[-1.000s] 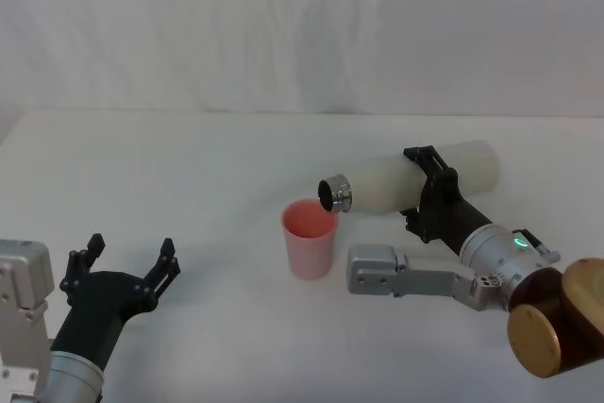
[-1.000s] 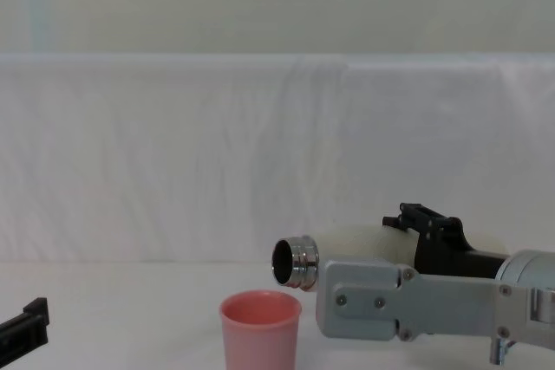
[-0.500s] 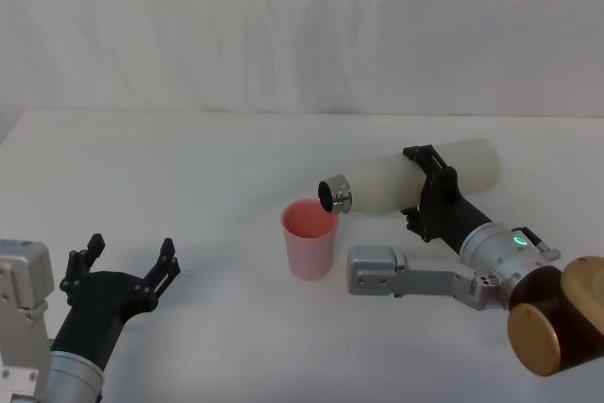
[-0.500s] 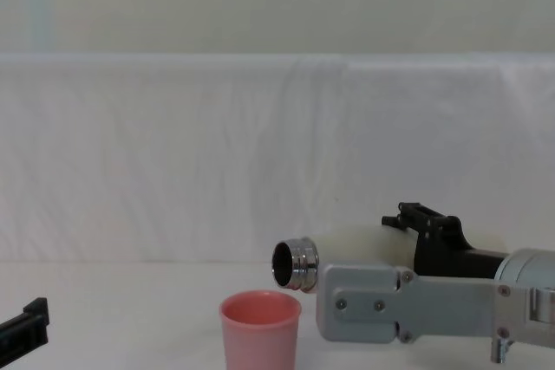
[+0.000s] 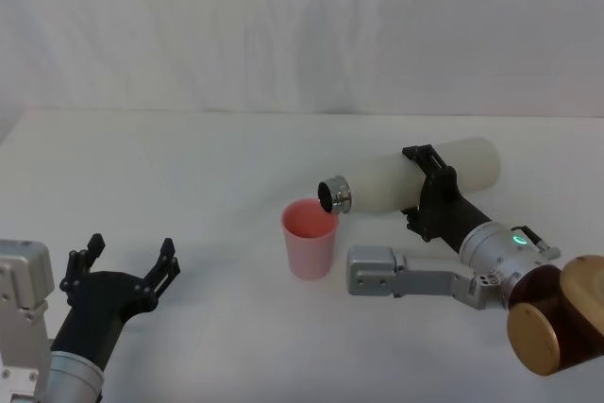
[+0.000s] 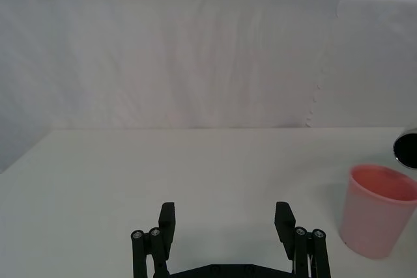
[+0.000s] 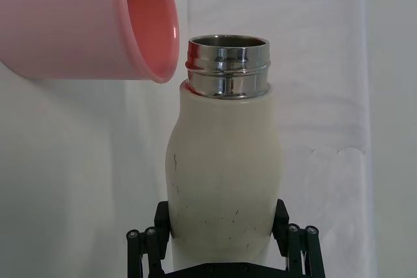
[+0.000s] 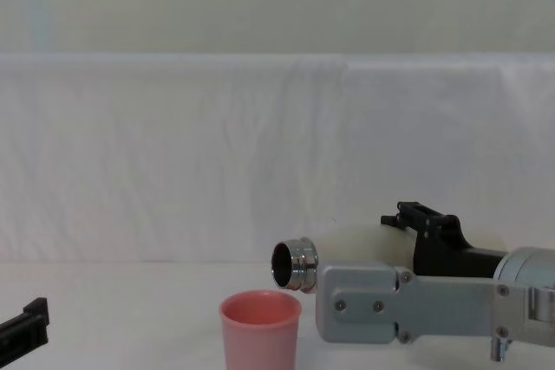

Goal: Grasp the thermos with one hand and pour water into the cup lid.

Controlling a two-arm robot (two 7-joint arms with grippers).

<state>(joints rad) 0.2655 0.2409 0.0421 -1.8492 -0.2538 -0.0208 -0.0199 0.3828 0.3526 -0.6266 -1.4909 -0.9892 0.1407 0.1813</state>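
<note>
The cream-white thermos (image 5: 396, 179) lies nearly level in the air, its steel neck (image 5: 334, 195) just above the far rim of the pink cup lid (image 5: 309, 238). My right gripper (image 5: 427, 193) is shut around the bottle's middle. In the right wrist view the thermos (image 7: 225, 180) sits between the black fingers, its open mouth beside the cup lid (image 7: 91, 24). From the chest, the neck (image 8: 293, 265) hangs just above and right of the cup lid (image 8: 260, 328). My left gripper (image 5: 127, 266) rests open at the near left, with nothing between its fingers (image 6: 167, 218).
A white table (image 5: 217, 158) runs back to a white cloth backdrop. My right arm's grey link (image 5: 401, 276) lies low just right of the cup lid. A brown rounded joint (image 5: 557, 318) sits at the near right corner.
The thermos neck has stayed where it was. The left arm has not moved.
</note>
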